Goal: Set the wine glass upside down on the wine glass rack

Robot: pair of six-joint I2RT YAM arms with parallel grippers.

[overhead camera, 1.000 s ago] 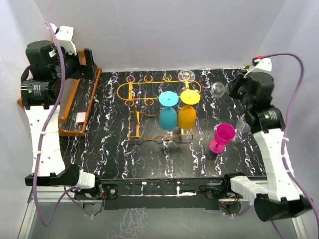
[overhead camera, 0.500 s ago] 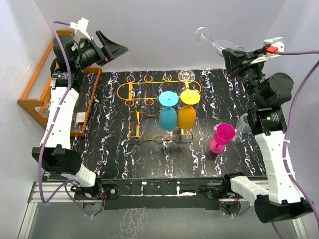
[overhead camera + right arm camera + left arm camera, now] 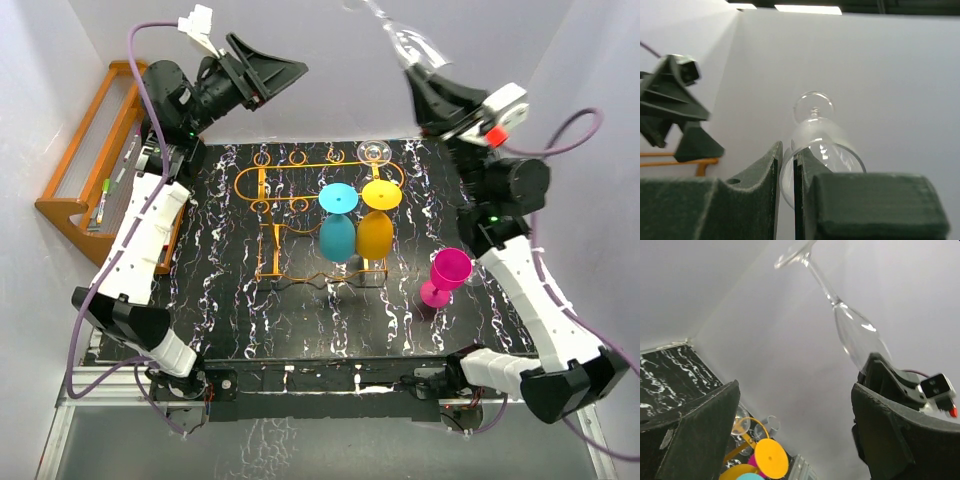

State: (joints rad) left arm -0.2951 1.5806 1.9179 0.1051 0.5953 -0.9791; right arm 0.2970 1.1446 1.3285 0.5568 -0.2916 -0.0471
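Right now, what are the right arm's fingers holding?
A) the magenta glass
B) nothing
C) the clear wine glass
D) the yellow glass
C: the right fingers pinch the bowl wall of the clear wine glass, held high in the air. The magenta glass stands apart from both arms, and the yellow glass sits upside down in the wine glass rack.

Magenta goblet (image 3: pixel 447 275) stands upright on marbled table (image 3: pixel 220 300); wooden shelf (image 3: pixel 70 222) at left
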